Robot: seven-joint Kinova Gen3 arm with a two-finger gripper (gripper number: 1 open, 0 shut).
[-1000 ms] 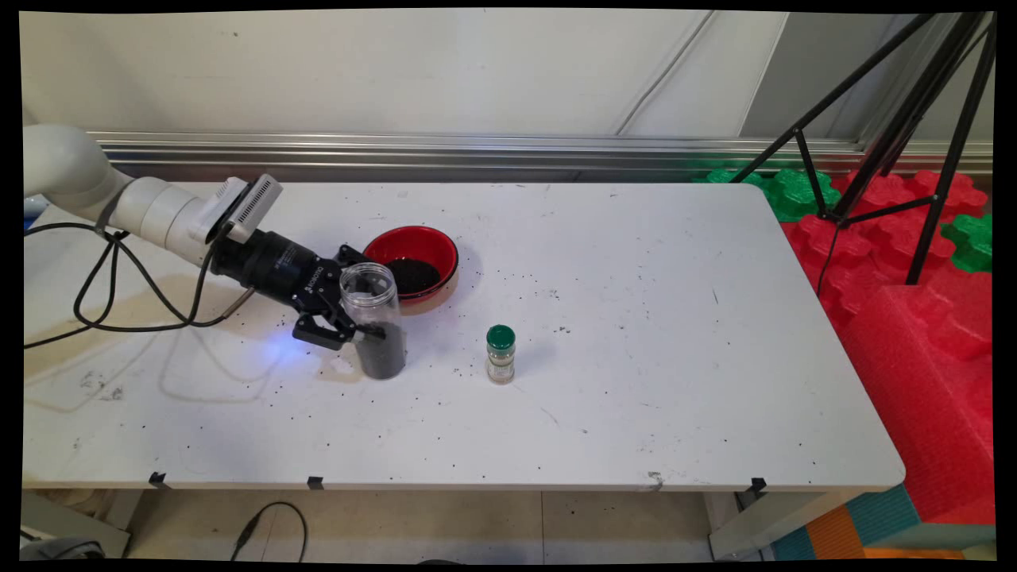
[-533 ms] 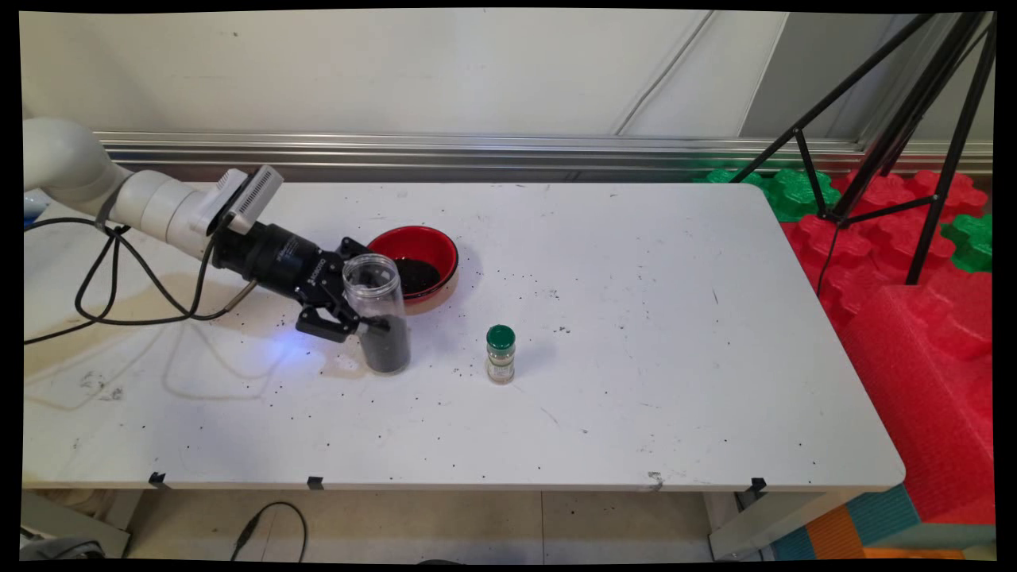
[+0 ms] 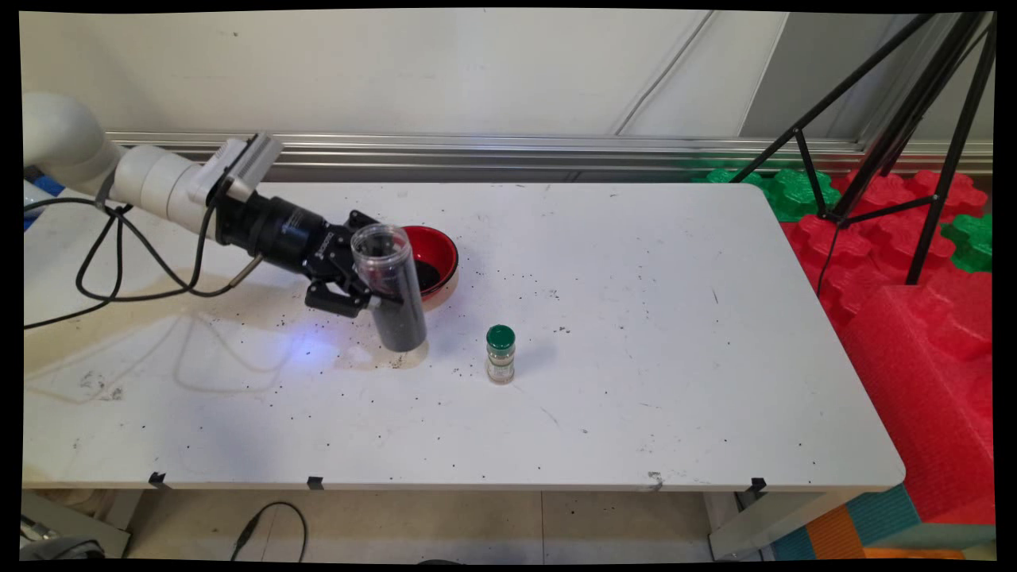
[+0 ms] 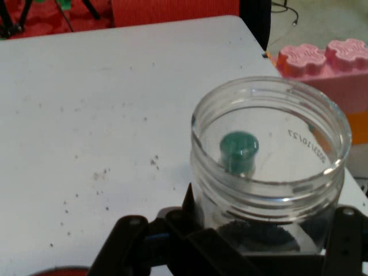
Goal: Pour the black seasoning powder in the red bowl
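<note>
Spanning most of the frame, the white table point(image 3: 636, 318) is flecked with dark specks. Left of centre sits the red bowl point(image 3: 435, 248) holding dark grains, partly hidden behind the clear jar point(image 3: 389, 287). That open-mouthed jar, dark grains filling its lower part, hangs tilted just above the tabletop, clamped at mid-height between the fingers of the black gripper point(image 3: 367, 291). Lower right of the jar, near it, stands the small green-capped spice bottle point(image 3: 500, 354), upright.
</note>
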